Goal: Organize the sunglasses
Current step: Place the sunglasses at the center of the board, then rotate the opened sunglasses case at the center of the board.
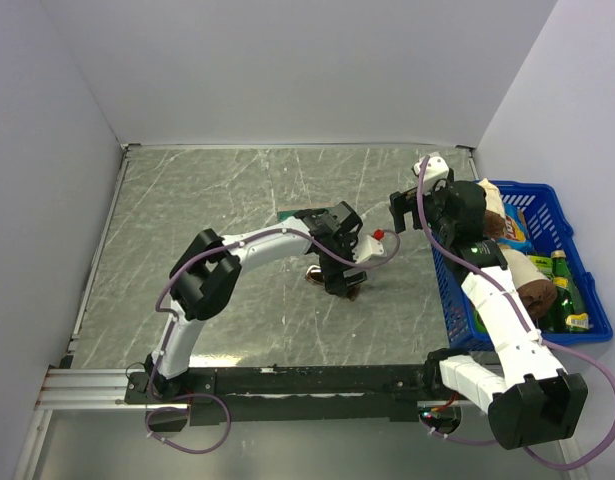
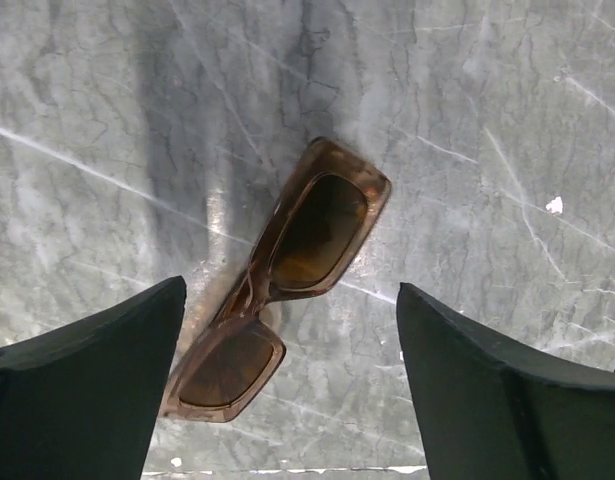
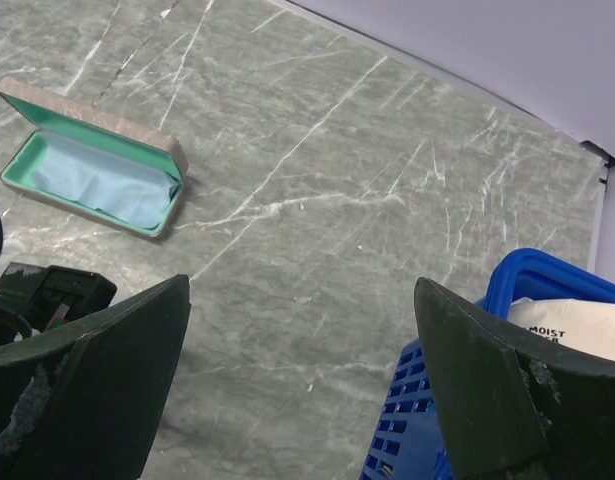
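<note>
Spanning the whole overhead view, a grey marbled table (image 1: 187, 250) is enclosed by white walls, with a blue basket (image 1: 532, 186) of packets and green bottles at its 3 o'clock edge. Two white-and-black arms rise from the 6 o'clock edge: the left arm (image 1: 202, 280) reaches to the table's centre, while the right arm (image 1: 507, 320) runs up alongside the basket towards 1 o'clock. The left gripper (image 2: 292, 288) points down at the table, its two dark fingers (image 2: 97, 380) spread wide and holding nothing. The right gripper (image 3: 302, 285) hangs above bare table with its fingers likewise spread wide and nothing between them; the basket rim lies at 5 o'clock in its wrist view. A grey-brown case (image 3: 87, 104) lies open on the table at 10 o'clock in the right wrist view, its mint-green lining exposed, and a light blue cloth (image 3: 97, 178) rests inside it. The sunglasses (image 2: 317, 230) lie flat on the table at its centre, between the left gripper's fingers, slanting from 7 o'clock to 1 o'clock in the left wrist view. Their lower lens sits just beside the finger at 8 o'clock; whether the two touch cannot be told. The finger at 4 o'clock stands apart from the frame.
</note>
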### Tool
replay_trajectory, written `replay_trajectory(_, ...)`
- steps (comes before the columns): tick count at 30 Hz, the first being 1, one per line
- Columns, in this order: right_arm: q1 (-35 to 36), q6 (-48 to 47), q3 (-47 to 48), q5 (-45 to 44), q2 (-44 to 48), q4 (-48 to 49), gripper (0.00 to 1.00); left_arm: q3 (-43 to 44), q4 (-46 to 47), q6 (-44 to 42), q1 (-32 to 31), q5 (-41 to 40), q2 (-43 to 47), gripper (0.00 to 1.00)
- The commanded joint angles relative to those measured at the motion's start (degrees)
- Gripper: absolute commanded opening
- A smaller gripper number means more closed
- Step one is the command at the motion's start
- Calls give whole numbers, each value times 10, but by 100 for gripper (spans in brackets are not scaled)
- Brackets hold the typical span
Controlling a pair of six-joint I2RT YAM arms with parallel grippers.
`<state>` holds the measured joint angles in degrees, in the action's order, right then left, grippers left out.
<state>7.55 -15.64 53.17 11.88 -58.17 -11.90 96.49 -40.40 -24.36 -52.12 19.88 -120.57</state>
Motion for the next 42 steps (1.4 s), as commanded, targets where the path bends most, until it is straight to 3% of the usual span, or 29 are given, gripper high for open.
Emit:
replay_trajectory(1, -5, 4, -3, 14, 15, 21, 100, 27, 24, 12, 17, -4, 70, 94)
replay_trajectory(3, -5, 4, -3, 17, 15, 19, 100, 26, 32, 14, 32, -4, 101, 99)
replay_trajectory(12, -6, 3, -10, 32, 22, 26, 100, -58, 63, 12, 94, -10, 248, 96)
replay_trajectory(19, -7, -10, -11, 108, 18, 6, 100, -182, 129, 41, 251, -26, 405, 96)
replay_trajectory(24, -6, -7, 15, 153, -26, -32, 100, -263, 171, 69, 372, 9, 438, 96)
replay_trajectory(27, -4, -7, 37, 167, -58, -60, 100, -291, 199, 42, 391, 25, 426, 96)
replay_trajectory(30, -5, -17, 47, 165, -74, -75, 100, -258, 195, 8, 391, 82, 377, 97)
replay_trajectory(35, -7, -36, 41, 159, -60, -76, 100, -85, 118, -52, 375, 152, 218, 97)
replay_trajectory(42, -6, -63, 33, 163, -46, -76, 100, 83, 56, -103, 320, 120, 37, 96)
